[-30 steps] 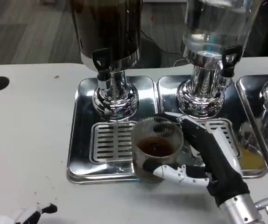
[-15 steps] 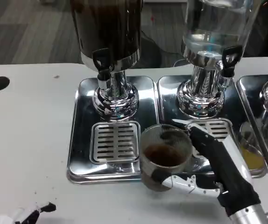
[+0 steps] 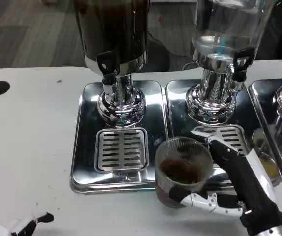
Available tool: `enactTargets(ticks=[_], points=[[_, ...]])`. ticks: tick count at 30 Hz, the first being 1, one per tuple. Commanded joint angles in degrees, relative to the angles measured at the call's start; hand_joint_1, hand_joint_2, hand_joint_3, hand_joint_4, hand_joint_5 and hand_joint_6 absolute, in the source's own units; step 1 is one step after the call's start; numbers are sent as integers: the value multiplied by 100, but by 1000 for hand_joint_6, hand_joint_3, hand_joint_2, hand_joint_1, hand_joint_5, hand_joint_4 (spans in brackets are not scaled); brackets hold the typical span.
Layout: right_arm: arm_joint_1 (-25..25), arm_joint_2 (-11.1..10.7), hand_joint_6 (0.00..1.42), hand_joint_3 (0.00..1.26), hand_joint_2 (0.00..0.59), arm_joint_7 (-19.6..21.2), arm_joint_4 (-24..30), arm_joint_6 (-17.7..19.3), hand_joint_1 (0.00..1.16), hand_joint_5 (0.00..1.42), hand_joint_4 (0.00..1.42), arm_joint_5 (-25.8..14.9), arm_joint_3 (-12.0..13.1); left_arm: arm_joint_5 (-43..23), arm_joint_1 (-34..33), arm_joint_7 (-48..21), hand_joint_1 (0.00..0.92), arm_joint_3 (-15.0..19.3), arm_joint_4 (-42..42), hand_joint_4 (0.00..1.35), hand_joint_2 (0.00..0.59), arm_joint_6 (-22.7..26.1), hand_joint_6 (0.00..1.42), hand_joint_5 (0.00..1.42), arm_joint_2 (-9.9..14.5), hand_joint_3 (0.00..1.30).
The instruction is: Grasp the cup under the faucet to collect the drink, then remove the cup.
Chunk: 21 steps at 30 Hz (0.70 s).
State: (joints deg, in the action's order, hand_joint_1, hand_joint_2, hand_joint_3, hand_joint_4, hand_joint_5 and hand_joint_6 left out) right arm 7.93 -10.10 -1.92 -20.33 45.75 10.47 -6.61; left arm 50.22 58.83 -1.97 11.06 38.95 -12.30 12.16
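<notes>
At about 5 o'clock on the table, the right hand (image 3: 239,189) grips the cup (image 3: 183,170): one white finger (image 3: 200,200) curls around the lower front of the cup, and the black fingers press against its right side, so the fingers are closed on the glass wall. The cup is transparent, stands upright and has a dark brown drink (image 3: 180,169) in the bottom. It sits at the front edge of the steel drip trays, over the seam between the left tray (image 3: 84,147) and the middle tray (image 3: 180,105), at 4 o'clock from the slotted grate (image 3: 122,149) and well apart from the black faucet (image 3: 106,66) of the dark drink dispenser (image 3: 114,34), which is at 11 o'clock from the cup. At 7 o'clock, in the lower left corner, the fingertips of the left hand (image 3: 25,226) hover just above the white table (image 3: 28,132); I cannot tell how far they are open.
</notes>
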Motion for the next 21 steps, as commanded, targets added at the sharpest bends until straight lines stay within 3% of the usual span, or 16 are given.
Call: enactTargets(ticks=[1,21], points=[[2,-44,319,396,99,-18,-91,475,726,491,457,-234,120,31,73,-93,0,-13,55,236,156,75,535,325,-2,314],[-16,-196,327,400,98,-87,-1202,1557,722,508,457,-345,396,166,151,-30,0,-139,16,236,156,193,543,332,-93,314]])
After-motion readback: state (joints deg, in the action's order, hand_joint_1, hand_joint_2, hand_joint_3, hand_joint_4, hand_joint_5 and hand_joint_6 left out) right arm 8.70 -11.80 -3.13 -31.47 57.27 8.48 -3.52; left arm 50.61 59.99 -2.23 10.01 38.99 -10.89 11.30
